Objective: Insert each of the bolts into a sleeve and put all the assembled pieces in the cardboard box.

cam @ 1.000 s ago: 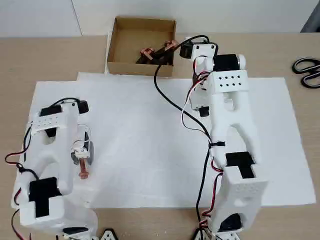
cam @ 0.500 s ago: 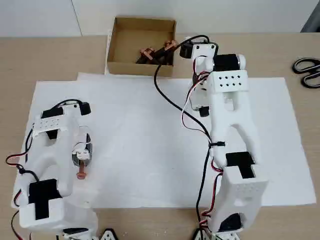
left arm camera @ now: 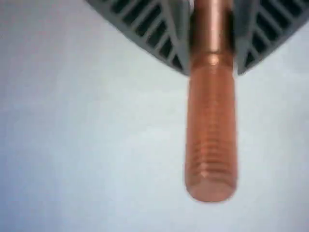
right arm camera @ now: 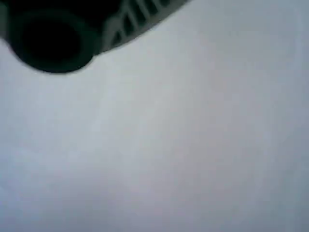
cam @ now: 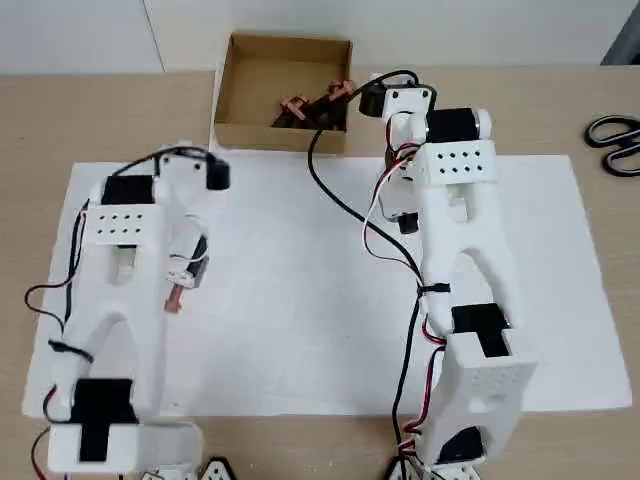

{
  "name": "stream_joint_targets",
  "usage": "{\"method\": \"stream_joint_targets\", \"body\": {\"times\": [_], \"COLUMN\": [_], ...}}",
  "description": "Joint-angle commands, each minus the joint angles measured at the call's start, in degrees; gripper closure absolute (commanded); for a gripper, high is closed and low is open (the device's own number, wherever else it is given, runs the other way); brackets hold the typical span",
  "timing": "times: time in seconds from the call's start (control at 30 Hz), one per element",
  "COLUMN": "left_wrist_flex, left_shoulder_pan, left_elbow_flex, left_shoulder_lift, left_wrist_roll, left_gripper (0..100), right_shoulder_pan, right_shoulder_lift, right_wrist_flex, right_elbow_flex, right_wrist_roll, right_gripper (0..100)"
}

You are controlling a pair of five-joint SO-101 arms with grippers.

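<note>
Left tool (cam: 183,278) is clamped on the smooth shank of a copper bolt (left arm camera: 211,135). The threaded end sticks out free beyond the jaws, above the white sheet (cam: 290,310).

From where I stand, the wooden bench (cam: 60,110) carries that sheet across its middle. At the sheet's far edge is the cardboard box (cam: 228,95), with a few assembled pieces (cam: 318,108) already lying inside. A pair of scissors (cam: 615,140) lies off at the far right.

The right tool (cam: 403,215) hangs over the far part of the sheet, just short of the box. It looks to be gripping a black sleeve (right arm camera: 50,42) whose open bore faces its own wrist camera.

Everything now seems to hinge on bolt and sleeve. They are well apart, with the sleeve across the sheet toward the right arm and a little farther back. From above, the bolt's long axis slants down, its tip pointing toward the near edge rather than toward the sleeve. I'd judge that the left arm must swing rightward and turn the bolt until its threads line up with the bore. The right arm is much the nearer to the box for the drop afterwards.
</note>
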Motion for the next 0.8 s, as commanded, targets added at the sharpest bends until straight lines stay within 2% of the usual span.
{"method": "stream_joint_targets", "body": {"times": [0.0,0.13,0.4,0.63,0.77], "left_wrist_flex": [-0.3,-5.8,-22.7,-24.4,-24.8], "left_shoulder_pan": [2.0,1.5,1.4,2.9,4.5], "left_elbow_flex": [-2.9,-2.8,0.8,1.0,0.8], "left_shoulder_lift": [-6.4,-6.9,0.1,6.1,10.0], "left_wrist_roll": [-12.9,-25.6,-35.9,-49.1,-49.8], "left_gripper": [99,99,99,99,99], "right_shoulder_pan": [0.4,0.4,0.4,0.4,0.3], "right_shoulder_lift": [-2.8,-2.8,-2.8,-2.7,-2.7], "right_wrist_flex": [-0.2,-0.2,-0.2,-0.2,-0.2], "right_elbow_flex": [-0.2,-0.2,-0.2,-0.2,-0.2], "right_wrist_roll": [0.4,0.4,0.4,0.4,0.4], "right_gripper": [99.1,99.1,99.1,99.1,99.1]}}
